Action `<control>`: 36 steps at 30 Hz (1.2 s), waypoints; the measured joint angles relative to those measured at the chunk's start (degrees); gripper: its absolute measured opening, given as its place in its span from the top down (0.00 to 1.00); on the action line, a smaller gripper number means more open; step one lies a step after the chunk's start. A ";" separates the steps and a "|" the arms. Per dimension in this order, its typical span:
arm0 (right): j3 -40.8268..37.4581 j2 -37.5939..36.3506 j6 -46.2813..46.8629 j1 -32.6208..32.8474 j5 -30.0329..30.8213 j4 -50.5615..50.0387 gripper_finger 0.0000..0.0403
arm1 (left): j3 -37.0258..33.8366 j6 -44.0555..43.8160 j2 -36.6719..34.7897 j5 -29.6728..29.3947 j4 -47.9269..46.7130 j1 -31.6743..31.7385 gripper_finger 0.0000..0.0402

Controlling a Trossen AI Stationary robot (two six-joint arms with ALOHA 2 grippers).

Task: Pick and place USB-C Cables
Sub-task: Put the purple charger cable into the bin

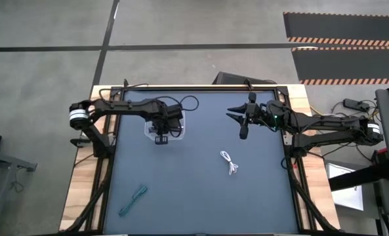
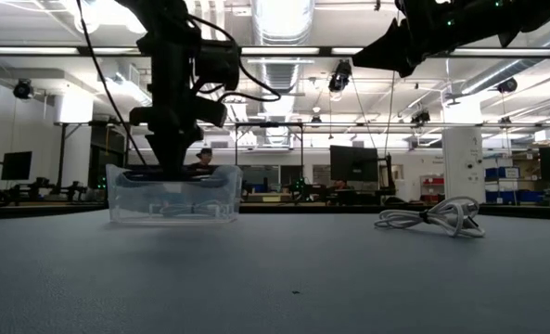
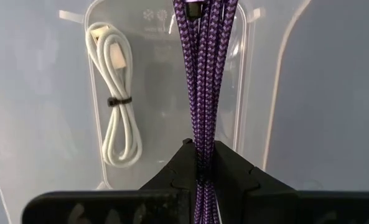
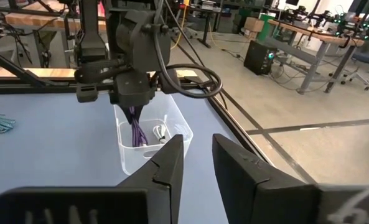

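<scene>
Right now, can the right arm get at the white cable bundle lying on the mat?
Probably yes. The right end effector hangs empty above the mat with nearly shut jaws, and the loose white cable bundle lies on bare mat with nothing around it. The left end effector is away over the clear plastic box.

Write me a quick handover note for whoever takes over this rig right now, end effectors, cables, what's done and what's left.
Left end effector: shut on the purple cable, over the clear box.
Right end effector: nearly shut, empty, raised above the table's far right.
Done: one white cable in the box.
Left: release the purple cable into the box, then fetch the white cable on the mat and the teal cable near the front left.
</scene>
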 joint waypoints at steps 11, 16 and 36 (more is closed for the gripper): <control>0.00 0.00 0.00 0.00 0.00 0.00 0.80 | -0.15 0.03 0.29 0.07 1.27 0.00 0.95; 0.00 0.00 0.00 0.00 0.00 0.00 0.81 | -0.19 0.30 1.09 0.09 1.27 -0.02 0.95; -0.02 0.01 0.00 0.00 0.00 0.00 0.83 | -3.17 0.33 1.27 0.07 4.03 -0.02 0.95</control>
